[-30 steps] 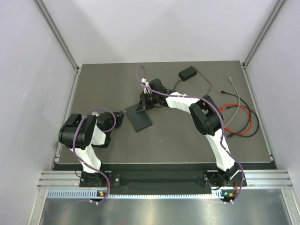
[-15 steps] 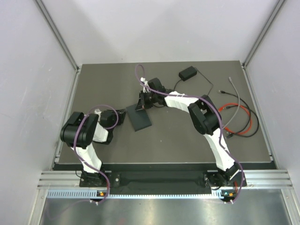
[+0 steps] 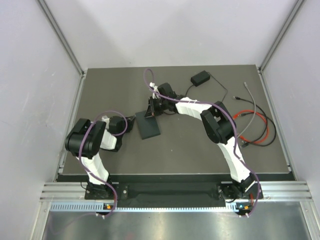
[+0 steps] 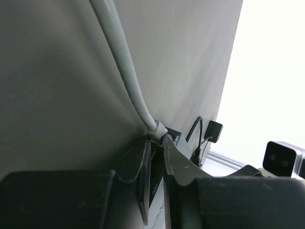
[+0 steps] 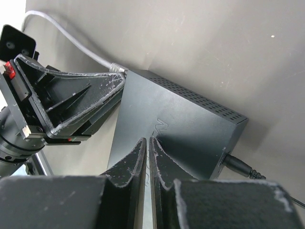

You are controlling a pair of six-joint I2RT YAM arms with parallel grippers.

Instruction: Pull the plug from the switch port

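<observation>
Partly legible white text ("ME…") on the switch's side

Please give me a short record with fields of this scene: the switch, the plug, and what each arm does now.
switch: flat black box, lying between both arms
plug: on the grey cable, seated at the switch's edge
left gripper: jaws narrow around the plug; firm grip not certain
right gripper: jaws shut, tips over the switch top
task state: plug not yet out
</observation>
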